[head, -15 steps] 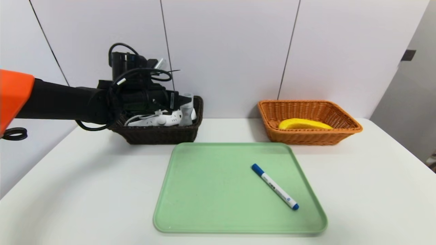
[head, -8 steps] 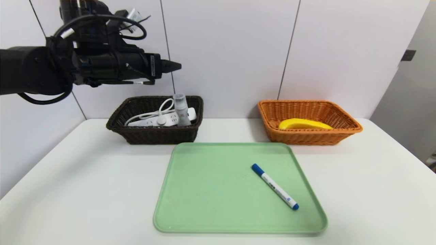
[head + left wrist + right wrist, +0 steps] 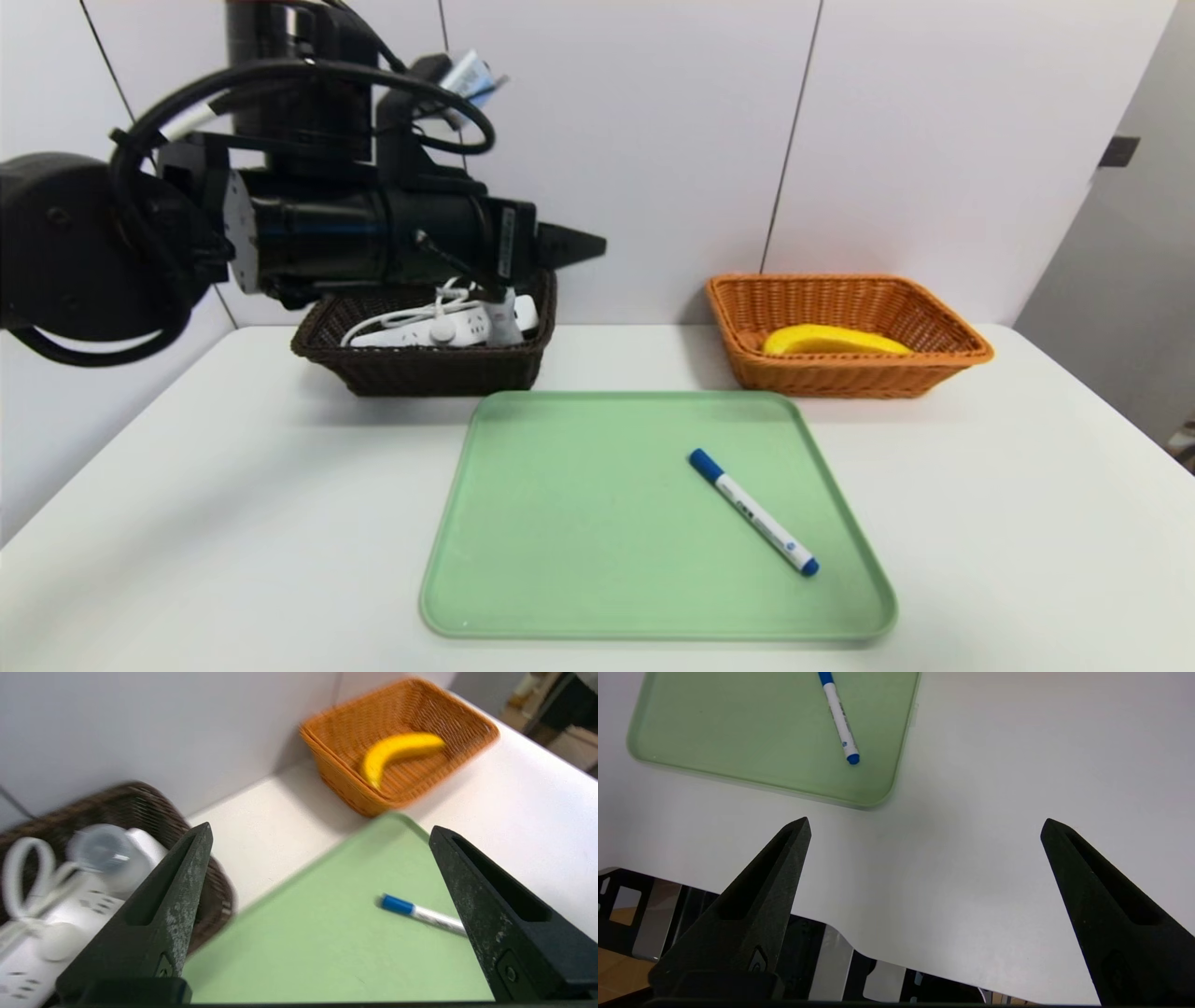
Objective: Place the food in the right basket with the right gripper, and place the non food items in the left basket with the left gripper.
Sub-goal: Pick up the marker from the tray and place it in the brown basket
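Note:
The yellow banana lies in the orange wicker basket at the back right. In the dark brown basket at the back left lie the white power strip with its cord and the small bottle with a clear cap. A white marker pen with a blue cap lies on the green tray. My left gripper hovers open and empty above the brown basket's right end, its tips pointing toward the tray. My right gripper hangs open and empty over the table's near right edge.
The green tray lies in the middle of the white table, in front of both baskets. A white panelled wall stands right behind the baskets. The table's near edge shows in the right wrist view.
My left gripper let go of the bottle in the brown basket, rose out of it, opened wide and swung right and toward the tray. The bottle stayed in the basket.

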